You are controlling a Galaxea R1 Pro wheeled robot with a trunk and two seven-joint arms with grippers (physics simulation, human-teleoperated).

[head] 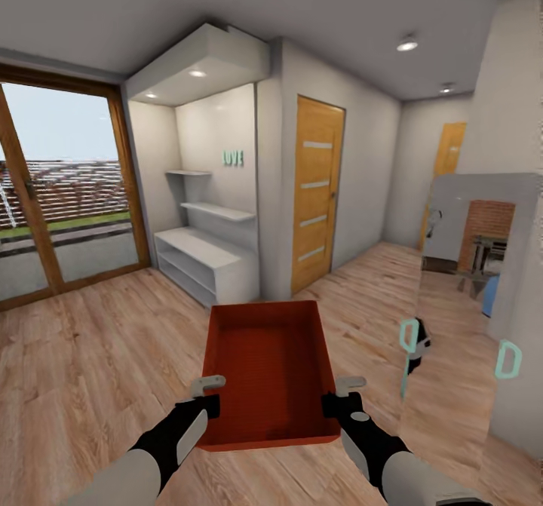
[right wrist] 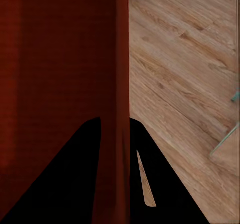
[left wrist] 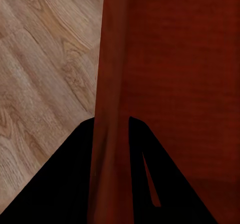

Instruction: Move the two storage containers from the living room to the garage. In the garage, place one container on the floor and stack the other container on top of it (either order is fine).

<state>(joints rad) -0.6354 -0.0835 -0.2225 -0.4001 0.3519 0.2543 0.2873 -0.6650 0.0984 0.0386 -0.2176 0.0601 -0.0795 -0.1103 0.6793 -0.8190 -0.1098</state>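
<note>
I carry one orange-red storage container [head: 271, 370] level in front of me, above the light wood plank floor. My left gripper [head: 212, 406] is shut on its left wall near the close corner. The right gripper [head: 332, 403] is shut on the right wall opposite. In the left wrist view the thin red wall [left wrist: 111, 108] runs between the dark fingers [left wrist: 75, 184]. The right wrist view shows the same, with the wall [right wrist: 121, 83] pinched between its black fingers [right wrist: 155, 184]. The bin is empty. The second container is out of view.
A light wooden door with frosted strips [head: 317, 193] stands ahead, right of white built-in shelves [head: 204, 253]. Sliding glass doors [head: 60, 189] fill the left wall. A mirrored cabinet with teal handles [head: 467, 310] stands close on my right. A hallway with another door [head: 447, 161] runs back right.
</note>
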